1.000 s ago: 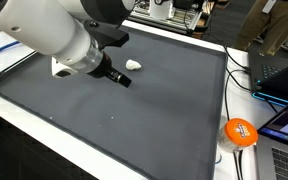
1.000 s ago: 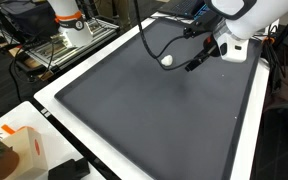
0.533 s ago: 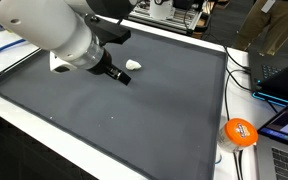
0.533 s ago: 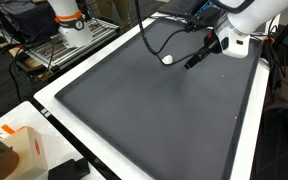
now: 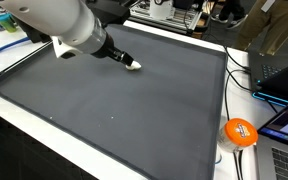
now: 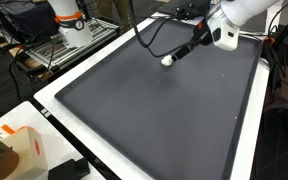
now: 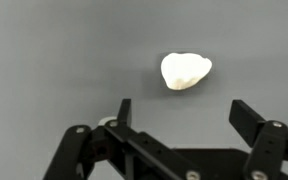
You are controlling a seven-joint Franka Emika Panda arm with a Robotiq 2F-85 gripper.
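In an exterior view the gripper (image 5: 125, 60) hangs low over the dark mat (image 5: 134, 115), with the arm coming in from 10 o'clock. A small white lump (image 5: 135, 66) lies on the mat just at its tip, toward 4 o'clock, and the fingers partly hide it. I cannot tell from here whether they touch. Nothing else lies on the mat near the two. A clear jar with an orange lid (image 5: 240, 132) sits off the mat at 4 o'clock from the lump, well apart. A laptop (image 5: 282, 72) stands at 3 o'clock, with a cable (image 5: 233, 75) trailing along the mat's edge. In an exterior view from another side the arm reaches in from 2 o'clock. The gripper (image 6: 182, 52) points down toward 8 o'clock, and the lump (image 6: 168, 60) is just at its end, near the mat's (image 6: 154, 115) far edge. A black cable (image 6: 147, 42) loops at 10 o'clock from the lump, close by but not on it. A box (image 6: 20, 146) stands well apart at 7 o'clock, off the mat, and a second robot's base (image 6: 70, 22) stands at 10 o'clock. In the wrist view the gripper (image 7: 181, 110) is released, its two fingers (image 7: 124, 108) spread wide with bare mat between them. The lump (image 7: 185, 70) lies at 12 o'clock from that gap, clear of both fingertips, with nothing in between.
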